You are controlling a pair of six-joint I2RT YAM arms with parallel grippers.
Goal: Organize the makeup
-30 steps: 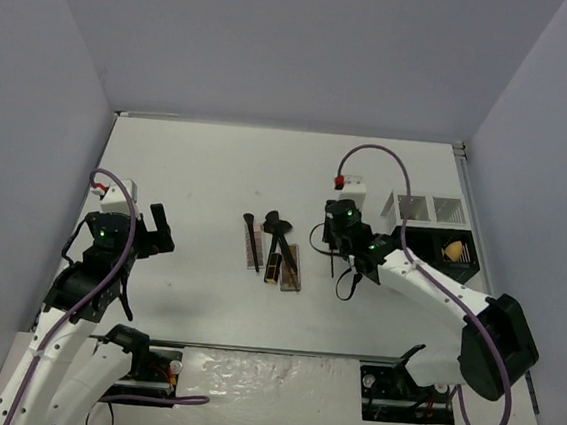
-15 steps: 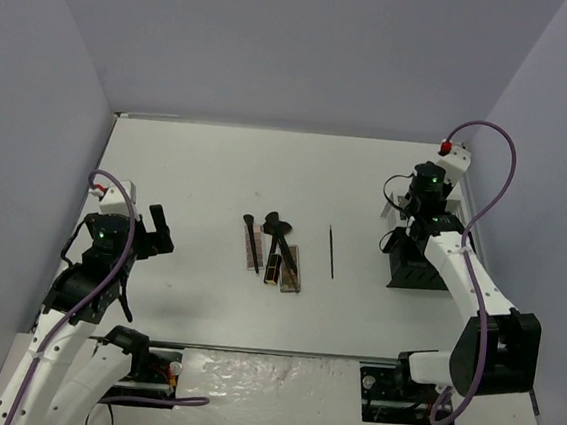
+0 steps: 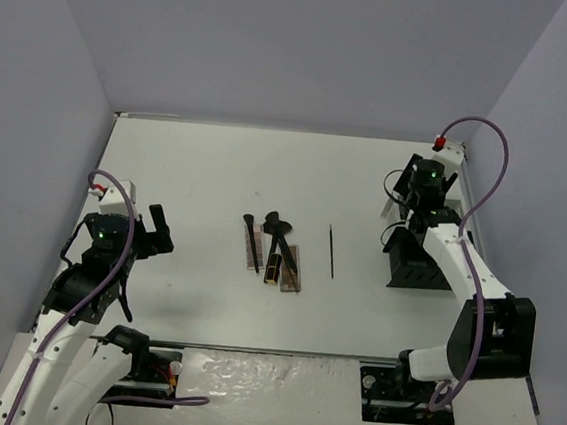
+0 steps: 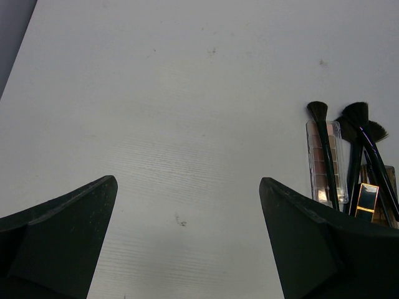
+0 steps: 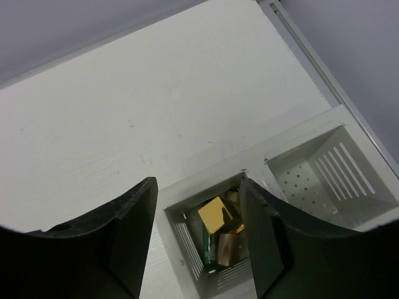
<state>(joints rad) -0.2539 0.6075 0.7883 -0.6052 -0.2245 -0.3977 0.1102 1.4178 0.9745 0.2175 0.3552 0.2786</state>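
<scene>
The makeup lies in a pile mid-table: black brushes [image 3: 279, 234] across a pink palette [image 3: 253, 250] and a brown palette [image 3: 289, 270]. A slim black brush [image 3: 331, 250] lies alone to their right. My left gripper [image 3: 159, 229] is open and empty, left of the pile; its wrist view [image 4: 187, 187] shows bare table, with brushes [image 4: 358, 134] and a palette [image 4: 323, 162] at the right. My right gripper [image 3: 408, 199] is open and empty [image 5: 198, 187] above a white organizer compartment [image 5: 187, 205] holding gold-capped tubes [image 5: 218, 215]. No sponge shows.
The organizer rack [image 3: 414, 270] stands at the back right, mostly under my right arm. A second white perforated compartment [image 5: 330, 174] lies beside the first. The table's right rail [image 5: 312, 56] and the side wall run close behind the rack.
My right arm has swung from mid-table, near the slim brush, back right over the organizer. The slim brush now lies alone on the table. The left arm has not moved.
</scene>
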